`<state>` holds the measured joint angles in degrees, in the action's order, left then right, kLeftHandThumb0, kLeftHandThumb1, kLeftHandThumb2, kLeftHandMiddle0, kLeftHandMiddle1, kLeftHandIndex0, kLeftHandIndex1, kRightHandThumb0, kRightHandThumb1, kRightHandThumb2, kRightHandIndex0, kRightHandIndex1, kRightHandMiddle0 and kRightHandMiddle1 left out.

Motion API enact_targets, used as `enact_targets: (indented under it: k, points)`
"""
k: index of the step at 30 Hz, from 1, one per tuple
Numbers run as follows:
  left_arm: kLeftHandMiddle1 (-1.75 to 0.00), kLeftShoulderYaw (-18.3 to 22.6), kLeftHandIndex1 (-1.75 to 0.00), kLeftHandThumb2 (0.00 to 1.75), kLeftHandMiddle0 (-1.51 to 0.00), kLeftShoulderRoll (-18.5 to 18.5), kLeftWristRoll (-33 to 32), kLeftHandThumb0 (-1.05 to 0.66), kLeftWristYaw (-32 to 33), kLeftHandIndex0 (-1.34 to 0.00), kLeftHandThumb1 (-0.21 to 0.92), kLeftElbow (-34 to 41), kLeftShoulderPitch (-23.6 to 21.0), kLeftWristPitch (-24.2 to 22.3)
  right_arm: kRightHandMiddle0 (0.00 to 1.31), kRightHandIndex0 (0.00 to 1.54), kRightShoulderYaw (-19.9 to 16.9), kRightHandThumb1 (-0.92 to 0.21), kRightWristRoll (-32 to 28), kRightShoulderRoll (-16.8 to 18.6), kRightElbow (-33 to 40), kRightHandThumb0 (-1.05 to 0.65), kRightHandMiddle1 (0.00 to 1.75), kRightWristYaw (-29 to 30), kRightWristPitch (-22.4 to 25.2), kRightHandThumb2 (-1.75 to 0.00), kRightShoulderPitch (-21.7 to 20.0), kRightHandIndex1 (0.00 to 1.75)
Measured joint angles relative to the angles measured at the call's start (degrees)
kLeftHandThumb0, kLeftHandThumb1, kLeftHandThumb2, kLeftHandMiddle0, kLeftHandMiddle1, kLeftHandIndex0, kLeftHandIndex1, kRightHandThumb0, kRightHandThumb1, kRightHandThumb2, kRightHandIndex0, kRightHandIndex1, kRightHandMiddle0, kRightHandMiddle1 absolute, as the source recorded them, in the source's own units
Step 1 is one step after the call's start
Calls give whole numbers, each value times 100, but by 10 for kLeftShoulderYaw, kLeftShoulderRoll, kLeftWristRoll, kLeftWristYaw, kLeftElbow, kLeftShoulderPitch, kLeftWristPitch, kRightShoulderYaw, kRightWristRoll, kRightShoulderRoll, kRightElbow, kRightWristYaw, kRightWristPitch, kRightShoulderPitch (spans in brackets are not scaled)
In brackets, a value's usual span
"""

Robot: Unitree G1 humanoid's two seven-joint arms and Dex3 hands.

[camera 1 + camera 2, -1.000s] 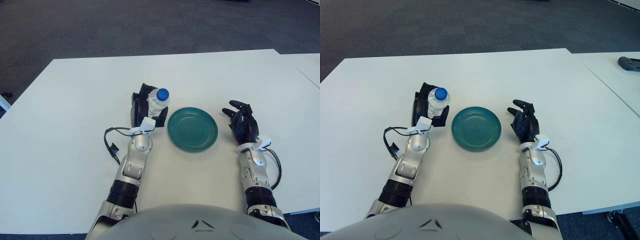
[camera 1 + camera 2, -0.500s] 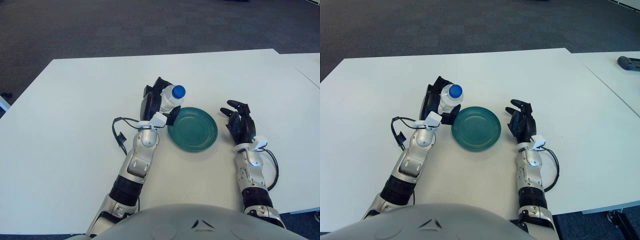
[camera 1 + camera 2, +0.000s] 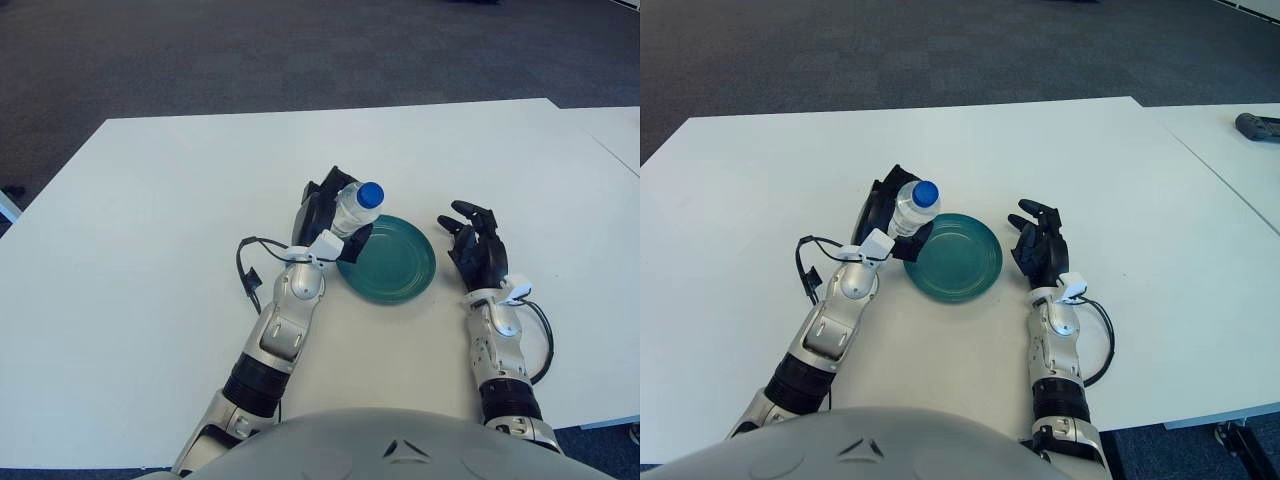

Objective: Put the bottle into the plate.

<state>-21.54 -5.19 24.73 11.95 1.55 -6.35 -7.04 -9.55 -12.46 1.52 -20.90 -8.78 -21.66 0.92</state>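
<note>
Currently, these lines cover the scene and its risks.
Left hand: the left hand is clenched around a water bottle, just beside the left rim of the plate.
Bottle position: the clear bottle with the blue cap is gripped in the hand, its cap leaning toward the plate; whether its base touches the surface cannot be told.
Plate: the teal plate lies flat on the white surface, between the two hands, with nothing in it.
Right hand: the right hand shows just to the right of the plate, fingers spread and holding nothing.
Task state: by the look of it, the bottle is at the plate's edge but not yet over its middle, so the placing is not done.
Risk, rim strike: if the hand goes across too low, the bottle's base could catch the near rim and shove or tip the plate.
Risk, toppling: released while tilted, the bottle would likely fall and roll off the shallow dish.
Risk, early release: letting go at the rim would probably leave it half on the surface.
Risk, cable: the black cable looping beside the left wrist might drag on the surface.
</note>
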Motion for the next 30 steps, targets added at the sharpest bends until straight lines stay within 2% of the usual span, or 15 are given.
enact_targets:
  k: [7,11,14,16,17,19,23,30]
  points:
    - [-175,-5,-175,148,-120,-2,-28,-52,-4,-72,18,-26,-1,25,16,52,4,-83,2,6,8,-53,117,6,0,-88,5,102]
    - [-175,-45,-175,150,-121,0,-27,-53,15,-73,16,-61,-3,64,16,52,8,-83,4,8,13,-53,117,10,0,-88,10,102]
    - [-175,-70,-175,151,-120,3,-27,-54,8,-74,15,-81,-7,65,16,52,13,-83,5,13,18,-53,117,11,0,-88,14,102]
    - [-175,-81,-175,152,-118,4,-27,-54,6,-74,15,-91,-11,65,15,46,14,-82,4,14,19,-52,131,8,1,-87,15,112]
    - [-175,-84,-175,152,-118,5,-27,-54,5,-74,15,-93,-12,65,19,39,13,-81,0,14,19,-46,147,3,2,-80,14,124]
    - [-175,-90,-175,151,-117,5,-26,-54,4,-74,16,-96,-14,65,23,33,8,-81,-21,14,18,-42,160,-20,8,-74,13,135]
    - [-175,-100,-175,148,-116,6,-8,-53,20,-72,18,-101,-21,65,25,28,1,-81,-44,14,15,-38,172,-47,13,-69,11,145]
    - [-175,-104,-175,144,-116,6,-7,-51,46,-69,22,-123,-23,76,26,26,0,-81,-48,14,16,-37,174,-56,15,-68,11,147]
